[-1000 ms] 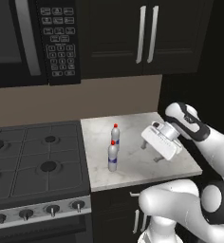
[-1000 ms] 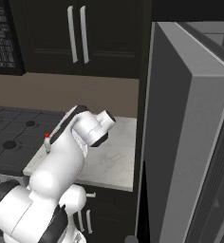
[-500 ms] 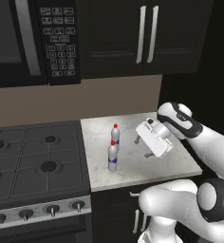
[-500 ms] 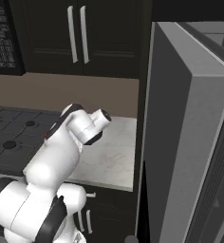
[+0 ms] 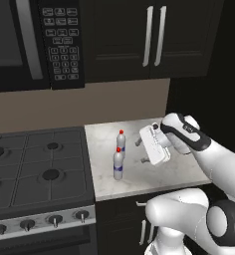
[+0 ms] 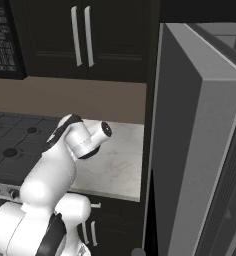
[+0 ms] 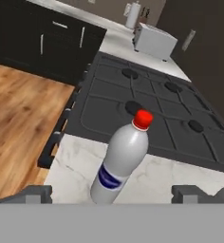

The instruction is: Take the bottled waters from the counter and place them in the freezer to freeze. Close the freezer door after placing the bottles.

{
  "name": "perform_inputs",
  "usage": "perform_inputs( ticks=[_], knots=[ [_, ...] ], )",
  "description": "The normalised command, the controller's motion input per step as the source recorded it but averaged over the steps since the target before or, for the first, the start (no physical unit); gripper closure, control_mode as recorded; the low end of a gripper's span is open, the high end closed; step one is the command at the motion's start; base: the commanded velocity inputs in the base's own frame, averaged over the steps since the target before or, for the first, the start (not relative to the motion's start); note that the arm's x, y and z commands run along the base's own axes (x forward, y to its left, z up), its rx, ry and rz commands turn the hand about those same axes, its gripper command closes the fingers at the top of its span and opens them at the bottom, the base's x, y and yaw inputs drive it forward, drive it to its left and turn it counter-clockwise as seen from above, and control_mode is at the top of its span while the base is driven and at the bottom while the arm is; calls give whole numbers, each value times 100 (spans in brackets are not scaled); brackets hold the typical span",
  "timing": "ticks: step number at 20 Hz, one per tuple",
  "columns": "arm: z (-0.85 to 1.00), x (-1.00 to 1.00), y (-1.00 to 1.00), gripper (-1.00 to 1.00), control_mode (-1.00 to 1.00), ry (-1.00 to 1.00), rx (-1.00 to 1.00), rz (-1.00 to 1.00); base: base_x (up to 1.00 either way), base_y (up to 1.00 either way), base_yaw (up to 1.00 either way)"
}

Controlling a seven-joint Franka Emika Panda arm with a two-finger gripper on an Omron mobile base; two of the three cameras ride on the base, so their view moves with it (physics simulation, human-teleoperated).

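- While the freezer door point(image 6: 197, 150) stands swung open at the right, this is the reach for the first pick.
- Marble bench point(image 5: 139, 172) carries both water bottles upright beside the stove point(image 5: 35, 169).
- Hand point(image 5: 139, 151), fingers spread wide and empty, faces the nearer bottle point(image 5: 118, 164); the farther bottle point(image 5: 121, 142) stands just behind.
- Next, I'd say: ease forward, straddle that bottle, squeeze.

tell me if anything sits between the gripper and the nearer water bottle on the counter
Nothing visible does. The open gripper hangs over the white-grey marble counter, facing the nearer white-grey plastic bottle with red cap and blue label band, with bare marble between them. The second identical bottle stands behind the first, off that line.
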Motion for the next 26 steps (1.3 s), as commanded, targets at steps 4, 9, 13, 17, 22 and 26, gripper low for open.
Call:
perform_inputs(
  ticks=[4,9,13,17,22,26],
  knots=[
    [-10,0,8,-100,-100,-10,14,-10,0,0,0],
    [-18,5,1,-100,-100,0,15,0,0,0,0],
    [-18,21,3,-100,-100,2,10,3,0,0,0],
    [-20,17,8,-100,-100,1,8,3,0,0,0],
    [-15,7,18,-100,-100,1,6,2,0,0,0],
    [-10,0,17,-100,-100,0,4,1,0,0,0]
  ],
)
